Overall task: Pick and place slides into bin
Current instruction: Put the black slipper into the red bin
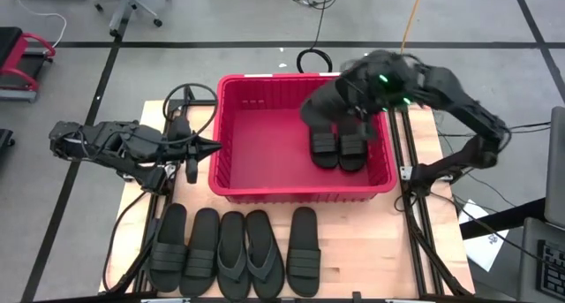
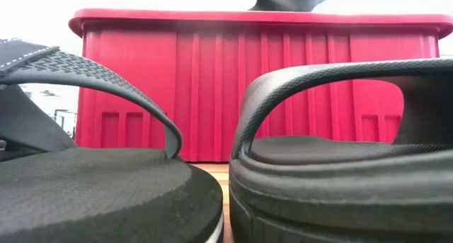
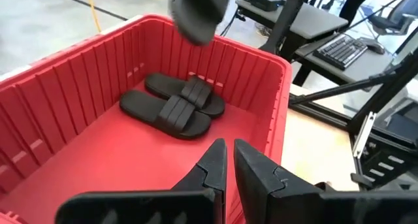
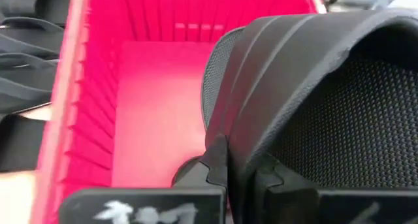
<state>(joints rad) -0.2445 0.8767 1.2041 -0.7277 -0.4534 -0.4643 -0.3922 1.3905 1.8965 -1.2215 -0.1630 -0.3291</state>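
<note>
Jaws of the right gripper (image 4: pixel 240 175) clamp a black ribbed-strap slide (image 4: pixel 313 100) over the red bin (image 1: pixel 231 153); left jaws closed, empty.

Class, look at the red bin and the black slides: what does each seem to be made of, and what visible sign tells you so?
The red bin looks like moulded plastic with a smooth, slightly glossy finish: its walls are evenly ribbed and its rim is thick. The slides look like matt black rubber or foam; which one cannot be told. The signs are thick soles, a fine woven-looking grain on the footbeds, ribbed straps and no shine.
</note>
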